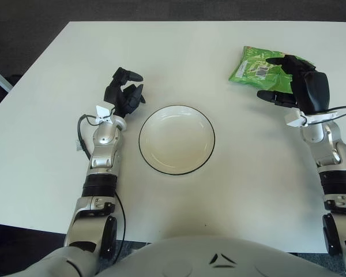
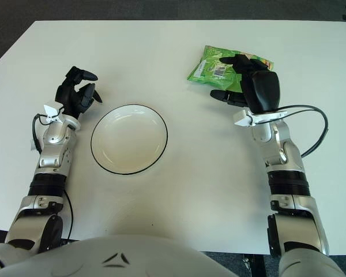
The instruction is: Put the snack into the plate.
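The snack point(image 1: 252, 68) is a green bag lying on the white table at the far right. My right hand point(image 1: 273, 78) is over the bag's right end. Its upper fingers point(image 1: 275, 60) reach across the top of the bag and the thumb point(image 1: 269, 95) is at its near edge. The fingers straddle the bag without pressing it in, and the bag's right end is hidden under the hand. The plate point(image 1: 140, 140) is white with a thin black rim, empty, at the table's middle, well left of the bag. My left hand point(image 1: 126, 90) is idle just left of the plate, fingers relaxed and empty.
The white table point(image 1: 179, 52) spans the view, with dark floor beyond its far and left edges. A black cable point(image 2: 317, 124) loops out from my right wrist. My own body fills the bottom edge of the view.
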`<state>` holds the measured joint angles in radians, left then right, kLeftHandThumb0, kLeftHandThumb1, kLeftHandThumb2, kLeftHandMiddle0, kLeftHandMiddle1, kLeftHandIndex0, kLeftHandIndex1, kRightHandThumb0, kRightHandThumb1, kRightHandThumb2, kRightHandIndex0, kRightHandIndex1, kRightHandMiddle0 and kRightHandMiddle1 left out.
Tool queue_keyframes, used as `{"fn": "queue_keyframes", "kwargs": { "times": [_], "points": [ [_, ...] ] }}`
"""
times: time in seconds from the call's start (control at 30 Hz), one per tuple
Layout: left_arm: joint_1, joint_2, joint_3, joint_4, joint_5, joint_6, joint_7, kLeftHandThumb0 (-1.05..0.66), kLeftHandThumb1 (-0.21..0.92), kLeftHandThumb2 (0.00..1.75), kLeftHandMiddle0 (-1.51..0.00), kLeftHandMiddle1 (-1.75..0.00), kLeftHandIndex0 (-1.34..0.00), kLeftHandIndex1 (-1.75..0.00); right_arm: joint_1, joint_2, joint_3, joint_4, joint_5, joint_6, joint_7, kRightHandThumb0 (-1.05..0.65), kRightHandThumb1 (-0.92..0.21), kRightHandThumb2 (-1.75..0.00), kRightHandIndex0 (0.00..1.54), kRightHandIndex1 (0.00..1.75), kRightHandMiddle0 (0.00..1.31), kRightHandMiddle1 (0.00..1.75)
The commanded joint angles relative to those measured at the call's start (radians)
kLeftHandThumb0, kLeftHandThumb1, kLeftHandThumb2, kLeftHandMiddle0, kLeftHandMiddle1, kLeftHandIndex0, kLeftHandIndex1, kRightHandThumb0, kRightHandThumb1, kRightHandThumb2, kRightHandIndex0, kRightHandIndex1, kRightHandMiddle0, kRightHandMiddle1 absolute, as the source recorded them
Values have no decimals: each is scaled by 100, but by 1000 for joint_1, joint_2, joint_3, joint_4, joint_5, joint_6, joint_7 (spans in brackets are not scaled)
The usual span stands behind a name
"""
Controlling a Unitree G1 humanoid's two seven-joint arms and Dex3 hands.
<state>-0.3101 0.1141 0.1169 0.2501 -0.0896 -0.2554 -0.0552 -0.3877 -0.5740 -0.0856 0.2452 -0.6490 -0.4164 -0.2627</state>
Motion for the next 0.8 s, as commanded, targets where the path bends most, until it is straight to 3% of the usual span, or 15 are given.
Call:
{"fn": "queue_keyframes", "kwargs": {
  "times": [0.0, 0.37, 0.77],
  "points": [
    [95, -37, -12, 53, 12, 9, 14, -35, 92, 32, -89, -175, -42, -152, -39, -36, -5, -7, 48, 27, 59, -63, -92, -30, 47, 1, 36, 28],
    [97, -39, -14, 49, 19, 11, 20, -35, 92, 32, -88, -175, -42, -153, -135, -101, 12, 128, 80, -47, 51, -63, -92, -29, 55, 3, 47, 31],
    [100, -38, -16, 50, 24, 9, 25, -35, 92, 32, -88, -175, -41, -153, -163, -123, 26, 123, 91, -39, 77, -62, -92, -28, 55, 2, 46, 30]
  ]
}}
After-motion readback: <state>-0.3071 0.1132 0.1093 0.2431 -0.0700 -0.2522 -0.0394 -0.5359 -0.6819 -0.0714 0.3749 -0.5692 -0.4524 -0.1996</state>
